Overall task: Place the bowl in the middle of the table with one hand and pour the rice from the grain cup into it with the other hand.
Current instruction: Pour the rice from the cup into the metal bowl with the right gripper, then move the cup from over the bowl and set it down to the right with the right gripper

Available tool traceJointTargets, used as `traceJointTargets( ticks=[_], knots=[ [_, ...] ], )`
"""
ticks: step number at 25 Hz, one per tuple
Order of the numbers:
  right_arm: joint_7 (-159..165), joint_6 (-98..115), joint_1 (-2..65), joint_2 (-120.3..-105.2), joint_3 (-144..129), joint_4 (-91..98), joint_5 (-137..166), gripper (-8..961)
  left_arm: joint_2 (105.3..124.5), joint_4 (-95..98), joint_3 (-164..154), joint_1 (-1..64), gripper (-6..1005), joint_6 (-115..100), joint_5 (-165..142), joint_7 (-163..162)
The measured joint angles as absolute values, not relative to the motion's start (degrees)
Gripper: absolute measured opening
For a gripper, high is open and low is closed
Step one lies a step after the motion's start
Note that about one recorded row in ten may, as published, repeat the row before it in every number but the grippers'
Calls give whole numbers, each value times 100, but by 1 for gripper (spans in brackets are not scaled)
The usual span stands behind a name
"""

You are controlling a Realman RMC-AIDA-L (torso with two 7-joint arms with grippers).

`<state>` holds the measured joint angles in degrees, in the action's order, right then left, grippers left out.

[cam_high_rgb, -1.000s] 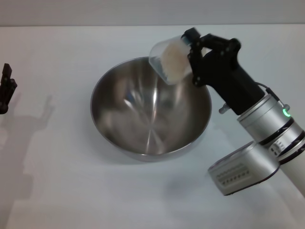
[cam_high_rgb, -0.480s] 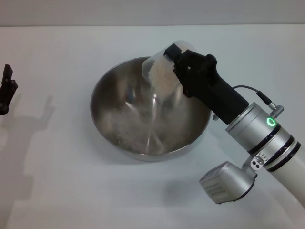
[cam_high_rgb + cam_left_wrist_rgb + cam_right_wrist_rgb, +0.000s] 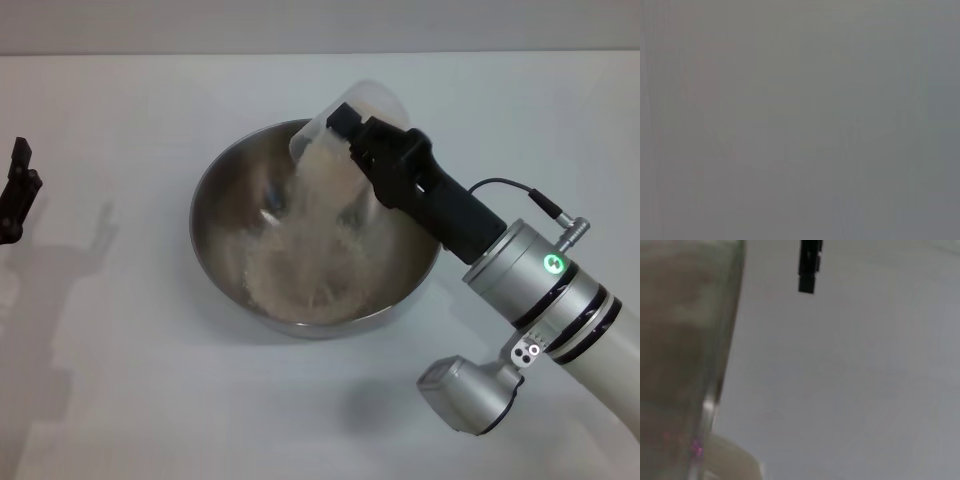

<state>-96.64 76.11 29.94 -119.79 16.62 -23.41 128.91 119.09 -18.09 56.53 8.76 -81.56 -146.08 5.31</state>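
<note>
The steel bowl [image 3: 205, 205] sits near the middle of the white table [image 3: 120, 360]. My right gripper [image 3: 352, 135] is shut on the translucent grain cup [image 3: 378, 100], which is tipped steeply over the bowl's far right rim. Rice [image 3: 312, 195] streams from the cup's lip and lies as a pale mass [image 3: 300, 275] on the bowl's bottom. Away from the bowl, my left gripper [image 3: 17, 190] stays at the table's far left edge. It also appears as a dark shape [image 3: 809, 265] in the right wrist view, beyond the bowl's rim [image 3: 715, 390]. The left wrist view is plain grey.
My right arm [image 3: 540, 290] reaches in from the lower right corner, with its silver wrist and a cable above the table right of the bowl. White tabletop surrounds the bowl on all sides.
My right gripper has tipped the grain cup further and shifted left over the bowl. Rice has poured out, and the bowl's bottom now holds a pale heap. The left arm has stayed put.
</note>
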Motion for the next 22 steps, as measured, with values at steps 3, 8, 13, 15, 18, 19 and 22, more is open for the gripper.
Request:
traceJointTargets(
  ticks=[3, 8, 13, 15, 18, 19, 22],
  knots=[
    [-9898, 7516, 2995, -11979, 1665, -2341, 12948, 11, 11909, -1808, 5650, 878, 841, -8156, -14608, 529],
    [-10888, 7173, 3017, -11979, 1663, -2373, 12983, 12, 11909, -1820, 5650, 881, 840, -8156, -14608, 527],
    [-11425, 7069, 3023, -11979, 1661, -2412, 12988, 12, 11909, -1820, 5645, 893, 840, -8152, -14608, 527],
    [-11710, 7057, 3024, -11979, 1661, -2449, 13023, 12, 11909, -1820, 5643, 902, 840, -8149, -14608, 527],
    [-11883, 7055, 3024, -11980, 1661, -2473, 13037, 12, 11909, -1821, 5642, 905, 840, -8148, -14608, 527],
    [-11974, 7055, 3024, -11980, 1661, -2489, 13046, 12, 11909, -1824, 5642, 905, 840, -8147, -14608, 527],
    [-12255, 7047, 3022, -11984, 1661, -2511, 13105, 12, 11909, -1830, 5642, 906, 840, -8144, -14608, 527]
  ],
)
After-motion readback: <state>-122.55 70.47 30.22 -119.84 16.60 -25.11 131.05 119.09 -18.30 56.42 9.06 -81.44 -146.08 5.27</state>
